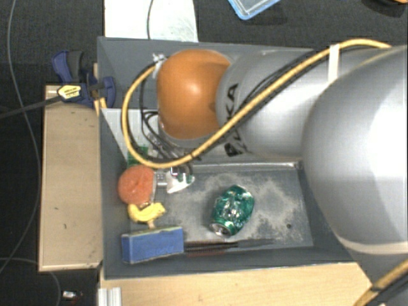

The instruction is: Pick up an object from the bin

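Grey metal walls close in the bin (204,48) you are working in. Your arm (331,120) comes in from the right and covers most of the back of the bin. Its orange cover (188,94) sits over the back left. Under that cover the hand (173,180) is down low, near the left side of the floor. You cannot tell if the hand is apart or together.

A round, red-orange ball (136,183) lies just beside the hand, on its left. It is the thing nearest to the hand. The ball is close to the left wall, so you have little room on that side.

A small yellow toy (146,212) lies right in front of the ball, and you cannot tell if the two touch. A blue block (153,243) lies flat by the front wall, in the front left corner. A thin dark stick (229,243) runs along the front wall, from the block toward the right.

A crushed green can (233,210) lies in the middle of the floor, apart from the hand, to its right and nearer the front.

Your open room is on the right. The floor from the can to the right wall is bare, and a bare strip runs between the hand and the can.

Count them: one ball, one toy, one block, one stick, one can. That makes five. A green bit (137,152) peeks out by the back left, mostly hidden, and you cannot tell what it is.
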Available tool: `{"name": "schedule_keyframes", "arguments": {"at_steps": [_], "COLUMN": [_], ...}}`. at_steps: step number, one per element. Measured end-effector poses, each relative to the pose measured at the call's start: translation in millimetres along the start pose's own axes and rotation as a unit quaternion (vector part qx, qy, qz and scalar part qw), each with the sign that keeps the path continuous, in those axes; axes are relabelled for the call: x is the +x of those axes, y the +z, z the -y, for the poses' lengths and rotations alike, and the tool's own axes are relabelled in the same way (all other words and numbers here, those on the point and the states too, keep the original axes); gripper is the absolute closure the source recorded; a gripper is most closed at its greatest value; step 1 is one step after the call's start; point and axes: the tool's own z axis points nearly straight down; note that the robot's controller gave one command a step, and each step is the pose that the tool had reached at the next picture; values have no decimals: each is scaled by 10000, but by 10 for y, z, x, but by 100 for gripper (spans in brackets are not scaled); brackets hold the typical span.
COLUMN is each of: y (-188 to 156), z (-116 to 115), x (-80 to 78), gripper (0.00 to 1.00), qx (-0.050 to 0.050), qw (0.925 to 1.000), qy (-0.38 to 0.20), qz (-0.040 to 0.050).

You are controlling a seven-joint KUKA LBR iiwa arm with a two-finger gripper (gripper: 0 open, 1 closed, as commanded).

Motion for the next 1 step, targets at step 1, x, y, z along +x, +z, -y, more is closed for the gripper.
{"name": "schedule_keyframes", "arguments": {"at_steps": [1], "y": [0], "z": [0], "x": [0], "gripper": [0], "qx": [0], "qw": [10000], "qy": [3], "qz": [0]}}
